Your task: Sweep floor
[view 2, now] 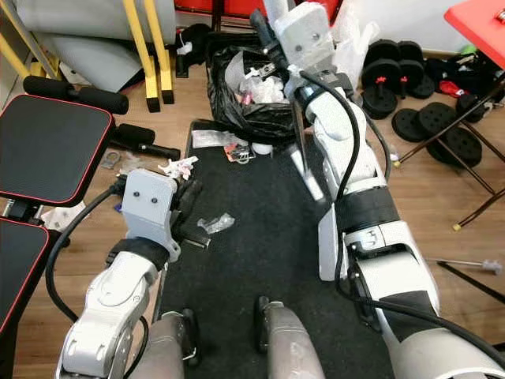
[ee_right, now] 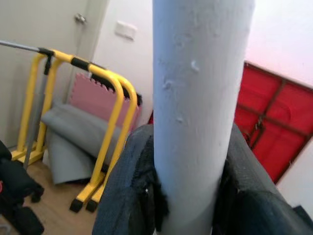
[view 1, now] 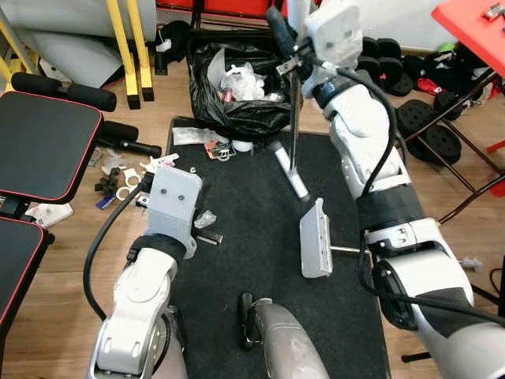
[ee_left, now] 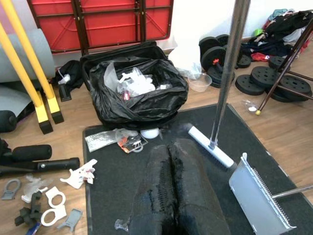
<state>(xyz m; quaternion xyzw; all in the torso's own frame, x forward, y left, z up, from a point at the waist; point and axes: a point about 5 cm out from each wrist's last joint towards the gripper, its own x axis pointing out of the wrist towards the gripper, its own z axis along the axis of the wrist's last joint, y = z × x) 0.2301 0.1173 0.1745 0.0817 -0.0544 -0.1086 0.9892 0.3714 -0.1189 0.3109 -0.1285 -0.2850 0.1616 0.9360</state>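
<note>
Right pincer [ee_right: 183,196] is raised high over the far end of the black mat [view 1: 260,260], clamped around the broom handle [view 1: 293,110]; in the right wrist view its two black fingers [ee_right: 124,196] press against both sides of the pale pole. The handle runs down to the broom head [view 1: 289,172], a narrow white bar resting on the mat just in front of the black trash bag [view 1: 237,95]. The bag is open and stuffed with white plastic scraps, and sits at the mat's far edge. A grey dustpan [view 1: 316,239] stands tilted on its edge on the mat just beside the right forearm, near the broom head but not touching it, with a thin metal rod sticking out of it toward the right. Left pincer [ee_left: 176,186] is held well above the mat's left side holding nothing, fingers pressed together. Litter lies about: a clear crumpled wrapper [view 2: 215,223] on the mat below the left pincer, a flat plastic packet [ee_left: 105,138] and small bits by the bag's base, white plastic rings and pieces [ee_left: 55,204] on the wooden floor [view 1: 63,268] left of the mat. Black padded bench [view 1: 43,146] with red trim at far left, yellow frame [view 1: 130,47] behind it, black weight plates [view 2: 426,118] on the right.
</note>
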